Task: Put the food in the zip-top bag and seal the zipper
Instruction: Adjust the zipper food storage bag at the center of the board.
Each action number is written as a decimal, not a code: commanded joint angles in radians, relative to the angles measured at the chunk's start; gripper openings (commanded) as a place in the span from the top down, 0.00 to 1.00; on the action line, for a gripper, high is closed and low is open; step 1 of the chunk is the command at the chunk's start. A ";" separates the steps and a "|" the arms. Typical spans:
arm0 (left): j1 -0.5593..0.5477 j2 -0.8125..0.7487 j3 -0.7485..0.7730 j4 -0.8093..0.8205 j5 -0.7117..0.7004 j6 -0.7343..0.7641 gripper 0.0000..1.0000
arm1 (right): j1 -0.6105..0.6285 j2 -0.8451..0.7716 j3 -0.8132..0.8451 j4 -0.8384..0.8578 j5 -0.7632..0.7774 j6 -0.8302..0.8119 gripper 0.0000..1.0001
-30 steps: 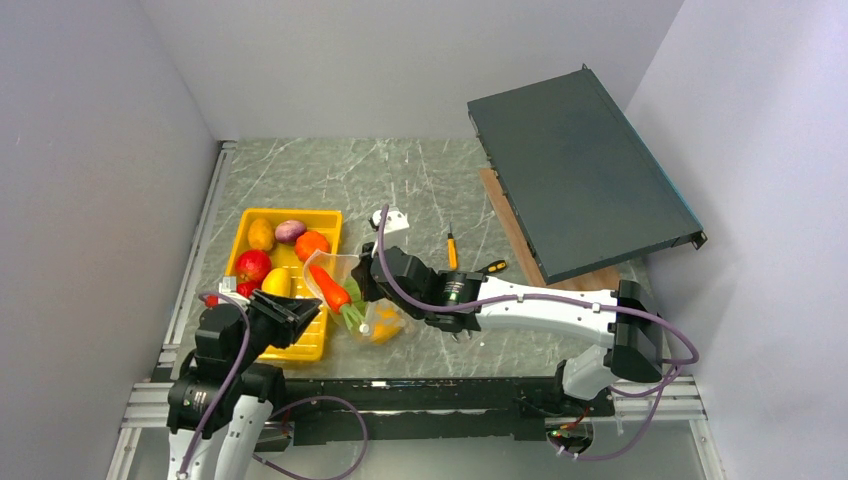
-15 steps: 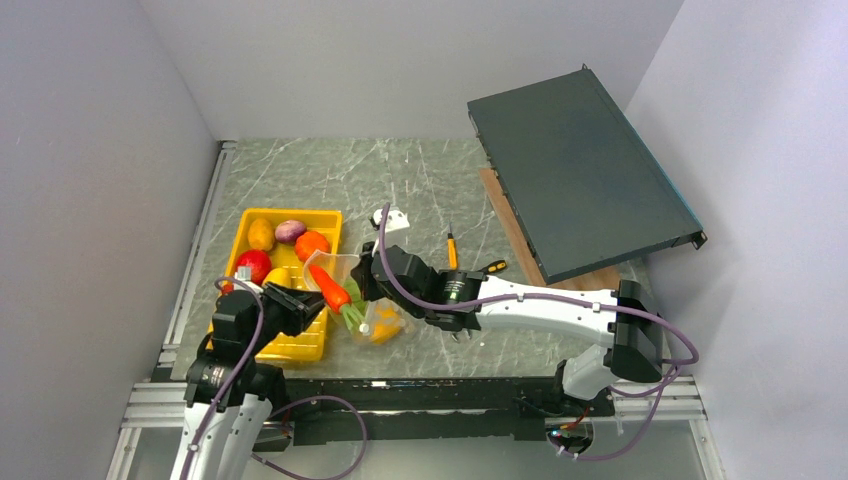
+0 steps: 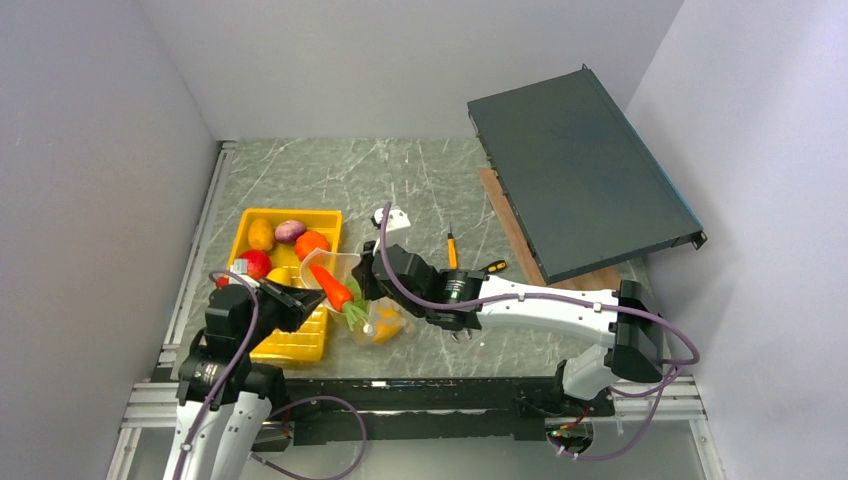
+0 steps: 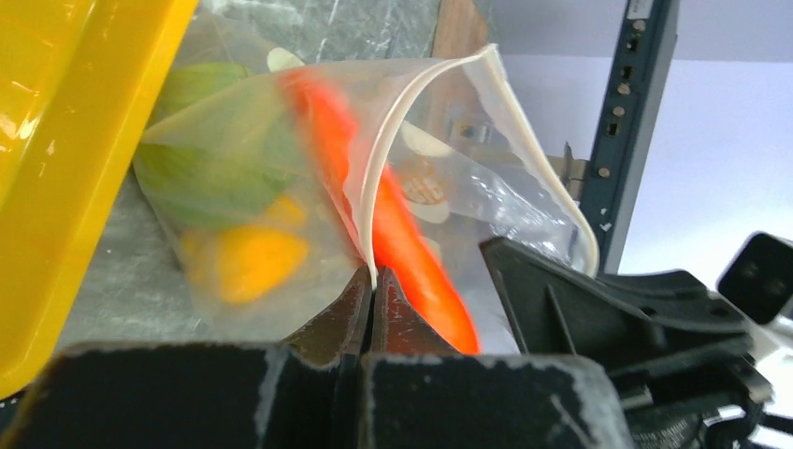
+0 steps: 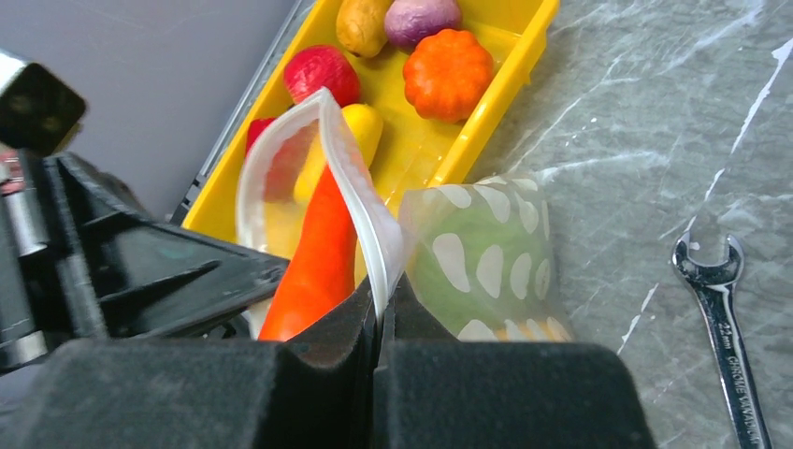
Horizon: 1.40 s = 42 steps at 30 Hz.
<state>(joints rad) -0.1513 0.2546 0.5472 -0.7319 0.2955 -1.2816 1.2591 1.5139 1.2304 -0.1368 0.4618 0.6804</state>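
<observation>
The clear zip-top bag (image 3: 372, 312) lies beside the yellow tray, its mouth gaping. An orange carrot (image 3: 331, 288) sticks out of the mouth. Green cabbage (image 5: 486, 271) and a yellow piece (image 4: 245, 264) sit deeper inside. My left gripper (image 4: 373, 281) is shut on the white zipper (image 4: 388, 164) at one side of the mouth. From the opposite side, my right gripper (image 5: 382, 297) is shut on the other zipper (image 5: 363, 208) lip. Both grippers meet at the bag in the top view, left gripper (image 3: 306, 297) and right gripper (image 3: 362, 281).
The yellow tray (image 3: 292, 346) holds red, orange, purple and yellow food pieces. A steel wrench (image 5: 726, 318) lies right of the bag. Screwdrivers (image 3: 452, 250), a white part (image 3: 394, 219) and a tilted dark panel (image 3: 580, 175) on a wooden board sit farther back.
My left gripper has shut on the bag's zipper edge. The right arm has held still, and the bag has shifted slightly.
</observation>
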 commanded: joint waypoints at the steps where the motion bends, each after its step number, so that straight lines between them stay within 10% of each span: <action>1: -0.001 0.035 0.128 -0.068 0.011 0.098 1.00 | -0.025 -0.060 0.002 -0.009 -0.015 -0.018 1.00; 16: -0.001 0.131 0.217 0.054 0.194 0.132 1.00 | -0.067 -0.101 0.007 -0.114 -0.103 -0.341 1.00; 26: -0.002 0.122 0.125 0.212 0.259 0.051 1.00 | -0.026 -0.118 -0.082 -0.008 -0.596 -0.292 1.00; 42: -0.002 0.094 0.114 0.146 0.248 0.077 1.00 | -0.072 -0.261 -0.078 -0.135 -0.167 -0.329 1.00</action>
<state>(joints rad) -0.1520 0.3679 0.6621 -0.6117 0.5304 -1.2057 1.2041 1.3144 1.1599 -0.3065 0.2108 0.3573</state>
